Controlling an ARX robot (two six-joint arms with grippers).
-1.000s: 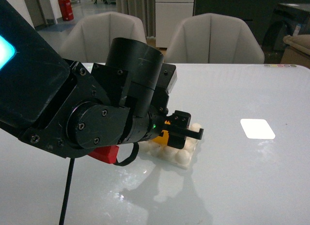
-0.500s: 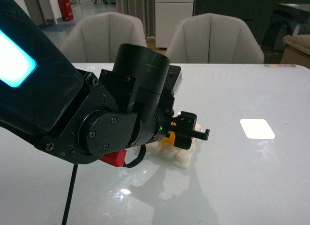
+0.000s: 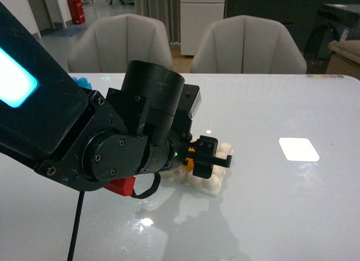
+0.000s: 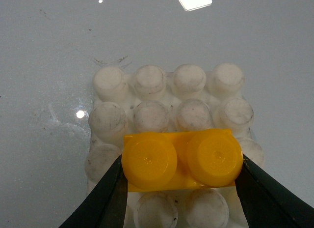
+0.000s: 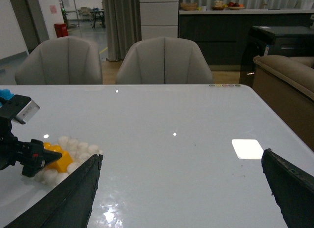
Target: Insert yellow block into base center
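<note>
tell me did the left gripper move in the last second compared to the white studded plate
Yes. In the front view the left gripper, shut on the yellow block, moved slightly right and down and then back left, further down and toward the robot over the white plate.

1. Yellow block (image 4: 182,159): a yellow-orange brick with two round studs facing up, lay level across the base's middle studs, flanked at both ends by dark fingers.
2. Base (image 4: 162,102): a white square plate with a four-by-four grid of rounded, scuffed studs, rested flat on the glossy tabletop.

The yellow block (image 4: 182,159) sits on the base (image 4: 162,98), between claw fingers (image 4: 105,198).
</note>
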